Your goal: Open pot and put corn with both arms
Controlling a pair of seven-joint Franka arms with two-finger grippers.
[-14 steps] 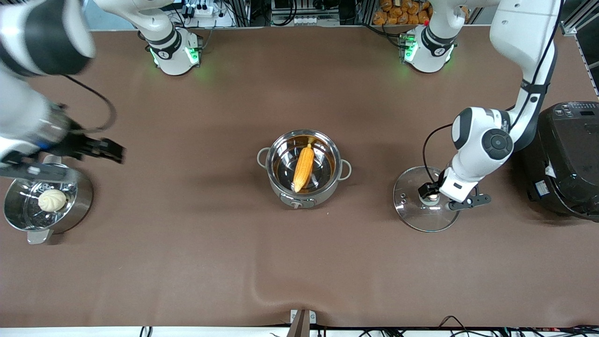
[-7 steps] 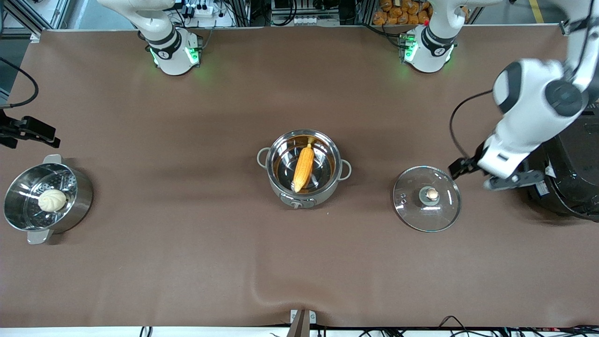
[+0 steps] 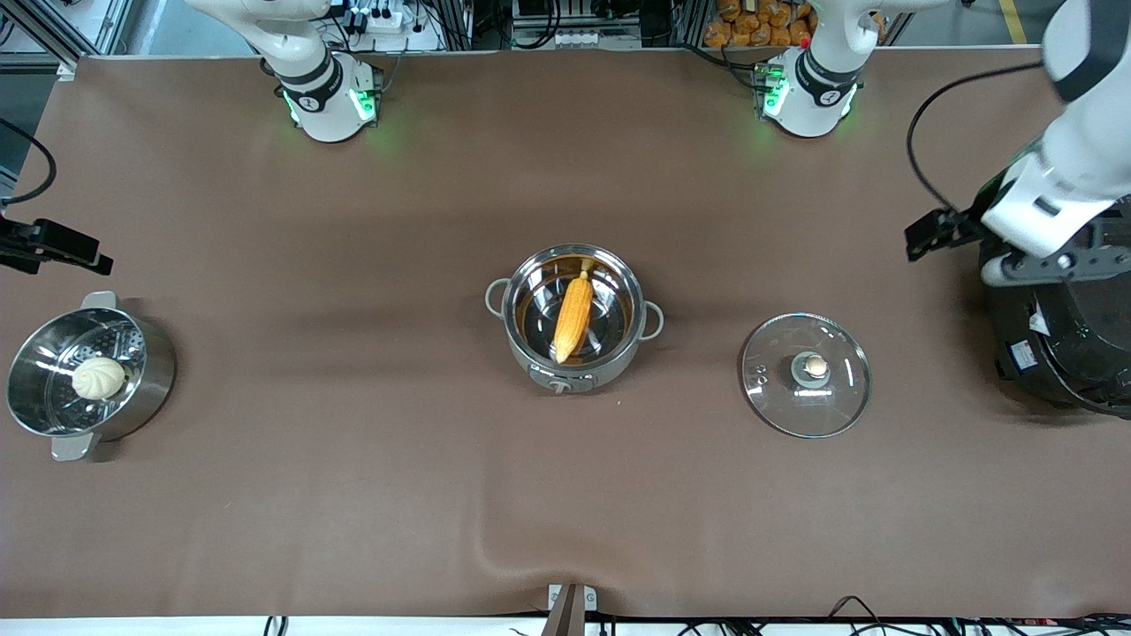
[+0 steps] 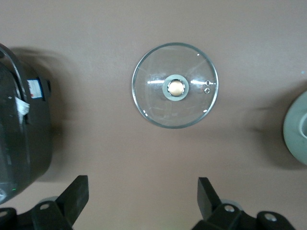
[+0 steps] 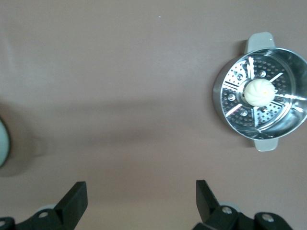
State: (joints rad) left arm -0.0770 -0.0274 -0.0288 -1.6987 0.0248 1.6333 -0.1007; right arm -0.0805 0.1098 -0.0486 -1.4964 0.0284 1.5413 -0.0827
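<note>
The steel pot [image 3: 610, 368] stands open at the table's middle with the yellow-orange corn [image 3: 573, 316] lying inside it. Its glass lid [image 3: 835, 402] with the copper knob lies flat on the table beside the pot, toward the left arm's end; it also shows in the left wrist view [image 4: 192, 108]. My left gripper [image 3: 985, 254] is open and empty, up over the table by the rice cooker; the left wrist view [image 4: 142, 192] shows its jaws wide apart. My right gripper [image 3: 55, 247] is open and empty at the right arm's end, its jaws wide apart in the right wrist view [image 5: 140, 194].
A steel steamer pot [image 3: 150, 389] with a white bun [image 3: 97, 377] stands at the right arm's end, also in the right wrist view [image 5: 230, 115]. A large black rice cooker [image 3: 1069, 344] stands at the left arm's end, under the left arm.
My left gripper has left the lid's knob, risen and drawn back toward the rice cooker. My right arm has pulled away toward its end of the table. Lid, pot and corn stay put.
</note>
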